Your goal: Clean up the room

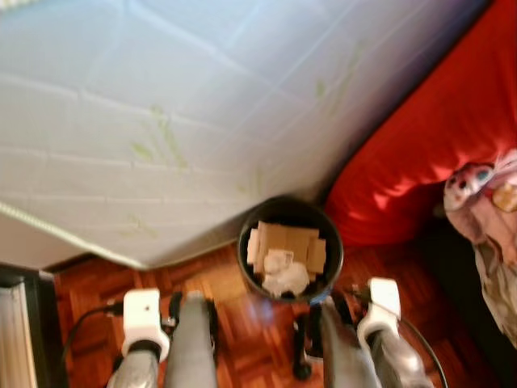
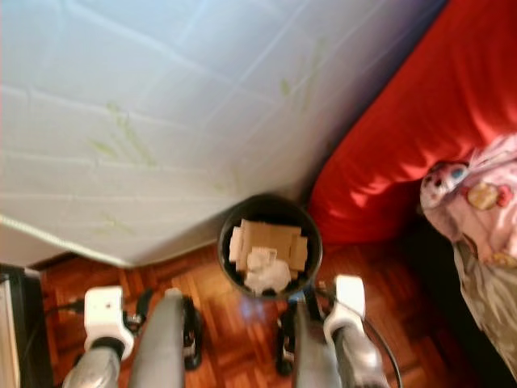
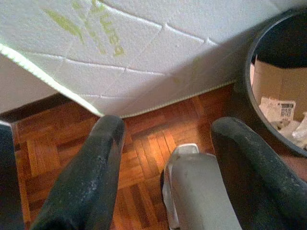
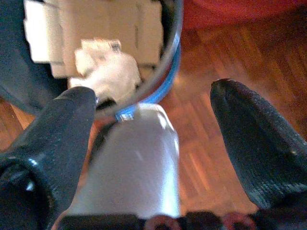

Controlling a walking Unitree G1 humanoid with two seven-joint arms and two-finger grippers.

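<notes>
- Where the white mattress (image 1: 161, 121) corner meets the red cushion (image 1: 436, 137), a black bin (image 1: 245, 257) stands on parquet, holding cardboard (image 1: 287, 241) and crumpled paper (image 1: 284, 275).
- Left gripper (image 3: 165, 139) spread, empty, beside the bin.
- Right gripper (image 4: 153, 110) spread, empty, at the bin's rim.

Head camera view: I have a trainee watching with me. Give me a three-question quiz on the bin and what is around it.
1. True or false: the black bin is empty.
2. What lies to the robot's right of the bin? A) red cushion B) white mattress C) a chair
3. What is the floor made of?

Key: 1. False; cardboard and crumpled white paper are inside. 2. A. 3. Wood parquet.
</notes>
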